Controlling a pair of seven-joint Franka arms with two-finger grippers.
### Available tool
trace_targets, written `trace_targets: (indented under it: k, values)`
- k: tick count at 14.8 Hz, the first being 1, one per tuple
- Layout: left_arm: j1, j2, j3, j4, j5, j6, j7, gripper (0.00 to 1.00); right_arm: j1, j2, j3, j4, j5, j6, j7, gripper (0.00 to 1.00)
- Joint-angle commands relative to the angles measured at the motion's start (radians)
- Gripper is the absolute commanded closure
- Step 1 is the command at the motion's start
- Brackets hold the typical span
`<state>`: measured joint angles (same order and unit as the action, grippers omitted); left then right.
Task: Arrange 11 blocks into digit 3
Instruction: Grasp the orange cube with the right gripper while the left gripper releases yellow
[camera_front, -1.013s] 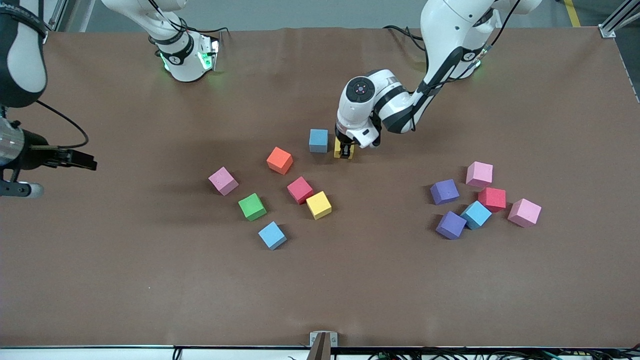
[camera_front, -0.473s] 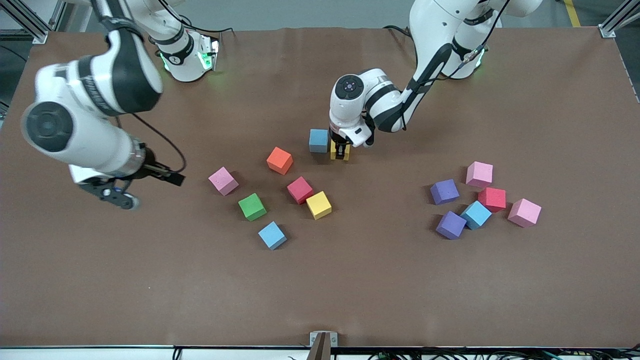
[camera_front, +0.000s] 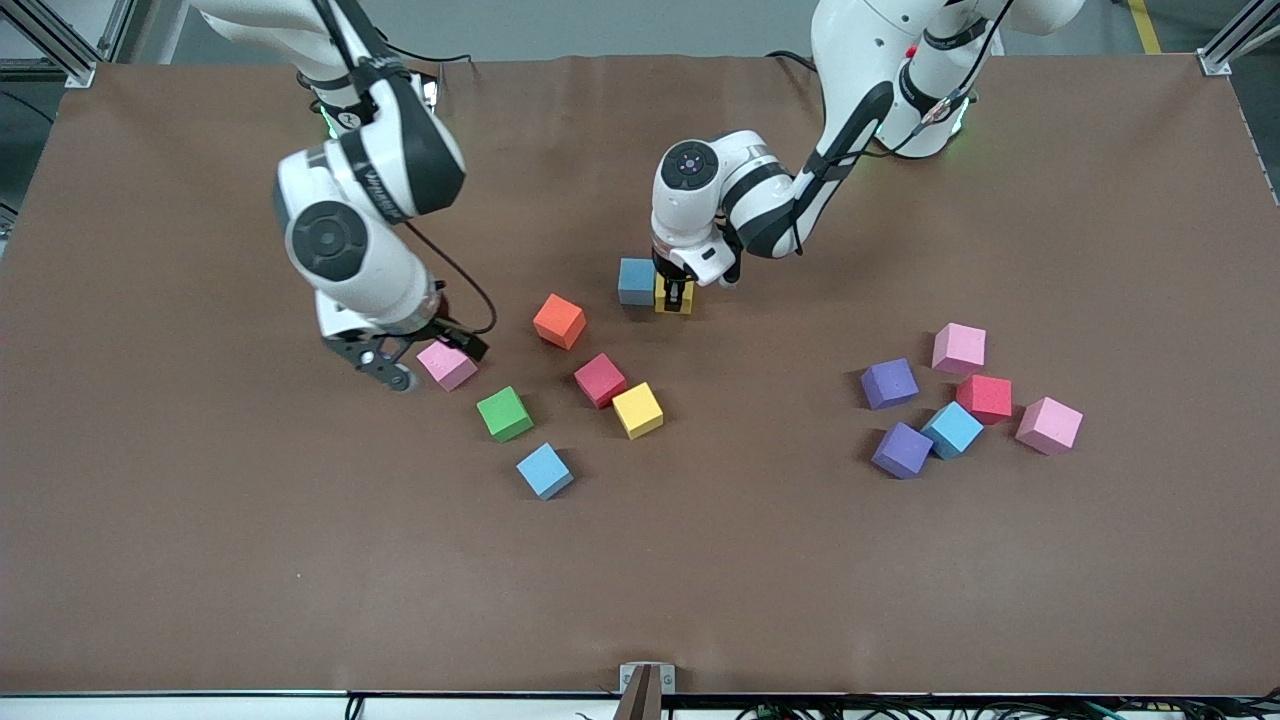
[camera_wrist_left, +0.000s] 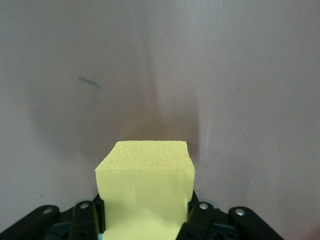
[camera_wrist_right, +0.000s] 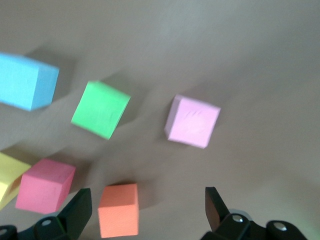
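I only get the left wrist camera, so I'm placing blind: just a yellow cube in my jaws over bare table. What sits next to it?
Observer: A blue cube sits right beside your yellow cube, toward the right arm's end of the table.
Operator: Where is the other arm?
Observer: The right gripper hangs, jaws open, by a pink cube.
Operator: Any row finished?
Observer: No. An orange cube and a green cube lie loose, nearer the front camera.
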<state>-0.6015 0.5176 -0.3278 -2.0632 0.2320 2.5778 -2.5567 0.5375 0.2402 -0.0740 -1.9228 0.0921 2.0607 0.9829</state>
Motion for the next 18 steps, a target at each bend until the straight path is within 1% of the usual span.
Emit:
trace_targets:
  k: [1, 3, 4, 5, 6, 7, 9, 11, 13, 17, 18]
  values:
    - [-0.023, 0.028, 0.004, 0.0, -0.005, -0.001, -0.025, 0.53, 0.08, -0.071, -0.01, -0.201, 0.028, 0.201, 0.086, 0.0]
    - [-0.023, 0.028, 0.004, 0.0, -0.005, 0.001, -0.027, 0.53, 0.133, -0.064, -0.01, -0.269, 0.028, 0.33, 0.103, 0.0]
    - [-0.023, 0.028, 0.004, 0.0, -0.003, 0.001, -0.027, 0.5, 0.16, -0.055, -0.01, -0.291, 0.026, 0.395, 0.126, 0.0]
    - [-0.021, 0.028, 0.004, -0.002, -0.003, 0.001, -0.024, 0.39, 0.18, -0.033, -0.012, -0.297, 0.028, 0.433, 0.157, 0.0]
    - [-0.021, 0.027, 0.006, -0.002, -0.002, 0.001, -0.019, 0.07, 0.194, -0.004, -0.01, -0.294, 0.026, 0.455, 0.186, 0.0]
    - [-0.02, 0.021, 0.006, -0.002, -0.002, -0.001, -0.017, 0.0, 0.205, 0.011, -0.012, -0.294, 0.026, 0.469, 0.189, 0.0]
    - [-0.012, 0.009, 0.006, -0.002, 0.0, -0.007, -0.014, 0.0, 0.222, 0.056, -0.012, -0.292, 0.026, 0.502, 0.189, 0.0]
    - [-0.004, -0.014, 0.003, -0.002, 0.0, -0.042, -0.007, 0.0, 0.243, 0.105, -0.012, -0.291, 0.025, 0.559, 0.188, 0.0]
    - [0.002, -0.039, -0.002, -0.005, -0.003, -0.068, 0.016, 0.0, 0.248, 0.139, -0.012, -0.285, 0.018, 0.585, 0.183, 0.0]
    - [0.002, -0.083, -0.003, -0.02, -0.005, -0.076, 0.024, 0.0, 0.248, 0.159, -0.01, -0.268, 0.015, 0.585, 0.177, 0.0]
    - [0.002, -0.093, -0.005, -0.023, -0.005, -0.085, 0.026, 0.0, 0.255, 0.159, -0.01, -0.266, 0.015, 0.585, 0.177, 0.04]
